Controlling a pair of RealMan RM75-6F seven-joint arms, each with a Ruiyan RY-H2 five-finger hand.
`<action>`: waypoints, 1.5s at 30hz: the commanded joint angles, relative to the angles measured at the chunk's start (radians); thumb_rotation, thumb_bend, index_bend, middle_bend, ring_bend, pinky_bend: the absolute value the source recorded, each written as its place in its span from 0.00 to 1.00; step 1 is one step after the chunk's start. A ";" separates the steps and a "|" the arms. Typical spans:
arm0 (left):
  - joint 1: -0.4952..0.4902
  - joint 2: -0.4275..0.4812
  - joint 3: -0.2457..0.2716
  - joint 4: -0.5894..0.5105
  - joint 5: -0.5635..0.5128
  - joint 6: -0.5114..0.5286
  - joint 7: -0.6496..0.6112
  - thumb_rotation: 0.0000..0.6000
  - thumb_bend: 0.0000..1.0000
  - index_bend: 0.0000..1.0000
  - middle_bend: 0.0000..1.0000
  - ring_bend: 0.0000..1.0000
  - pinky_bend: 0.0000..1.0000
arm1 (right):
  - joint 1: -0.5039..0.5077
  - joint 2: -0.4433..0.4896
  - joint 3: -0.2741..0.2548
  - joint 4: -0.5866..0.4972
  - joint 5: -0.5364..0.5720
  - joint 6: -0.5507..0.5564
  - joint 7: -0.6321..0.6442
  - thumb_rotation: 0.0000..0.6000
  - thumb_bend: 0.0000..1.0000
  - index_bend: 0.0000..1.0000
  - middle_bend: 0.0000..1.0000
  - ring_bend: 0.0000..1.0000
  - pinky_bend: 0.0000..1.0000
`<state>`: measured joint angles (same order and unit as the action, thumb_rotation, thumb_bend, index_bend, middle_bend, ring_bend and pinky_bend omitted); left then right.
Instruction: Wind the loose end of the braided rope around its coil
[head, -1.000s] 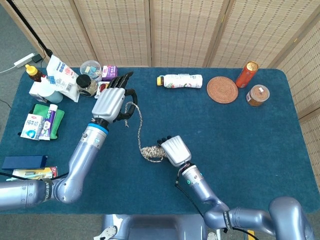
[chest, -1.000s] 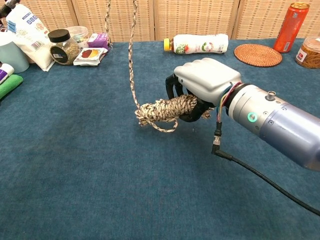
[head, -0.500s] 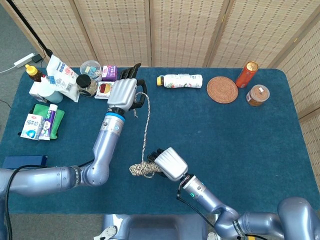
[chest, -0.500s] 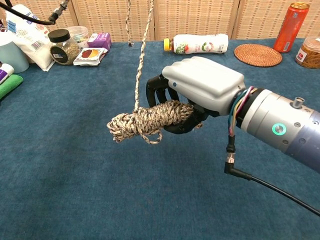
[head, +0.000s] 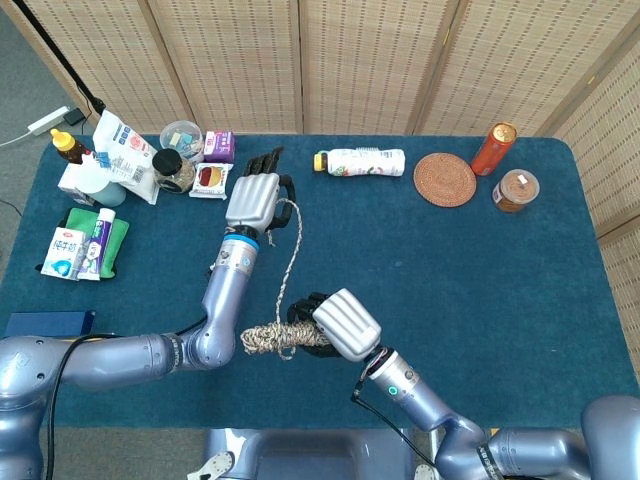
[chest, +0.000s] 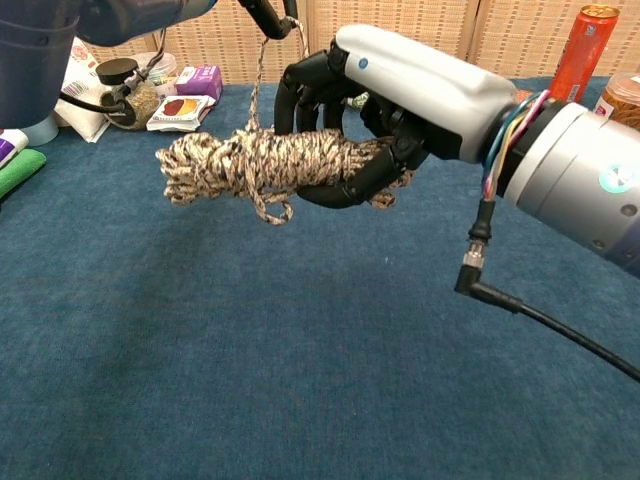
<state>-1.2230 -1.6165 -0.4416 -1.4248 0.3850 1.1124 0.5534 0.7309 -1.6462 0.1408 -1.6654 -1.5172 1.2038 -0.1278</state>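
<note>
Since half a second ago the coil (chest: 265, 165) has come up and closer to the chest camera, and the left robot hand (head: 254, 199) has moved down and to the right.

Left edge of bench: toothpaste boxes (head: 75, 253) on a green cloth (head: 118, 236), a white pouch (head: 122, 148), a dark-lidded jar (head: 172, 170). All well apart from the work.

Left robot hand: fingers curled in over the loose end (head: 288, 260) of the braided rope, gripping it near the far side of the bench. Strand runs from there down to the coil with little slack. Judgement: held out and away so the strand stays taut and can be led round the bundle without tangling.

Coil: off the bench, lying roughly level, wraps bunched, one short loop hanging beneath in the chest view.

Right robot hand (chest: 395, 105): dark fingers closed round the coil's right end, leaving the left end free. Judgement: grip sits at one end so the free stretch is open for new turns.

Far right: white bottle (head: 363, 161) on its side, woven coaster (head: 444, 179), orange can (head: 494, 147), lidded jar (head: 515, 190). Uninvolved.

Judgement: winding part-way; a long strand remains.
</note>
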 joint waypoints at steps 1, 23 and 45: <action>0.010 -0.013 0.014 0.015 0.013 -0.006 -0.005 1.00 0.49 0.64 0.00 0.00 0.00 | -0.002 0.008 0.025 -0.022 0.025 -0.001 -0.001 1.00 0.48 0.69 0.57 0.55 0.90; 0.214 -0.010 0.199 0.023 0.325 -0.047 -0.160 1.00 0.49 0.64 0.00 0.00 0.00 | 0.038 -0.020 0.279 -0.048 0.441 -0.015 -0.160 1.00 0.50 0.69 0.57 0.56 0.90; 0.317 0.140 0.280 -0.230 0.598 -0.015 -0.138 1.00 0.48 0.64 0.00 0.00 0.00 | 0.162 -0.147 0.349 0.269 0.791 -0.014 -0.386 1.00 0.51 0.70 0.58 0.57 0.91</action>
<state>-0.9094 -1.4841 -0.1630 -1.6457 0.9762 1.0948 0.4107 0.8869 -1.7862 0.4940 -1.4084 -0.7306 1.1928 -0.5077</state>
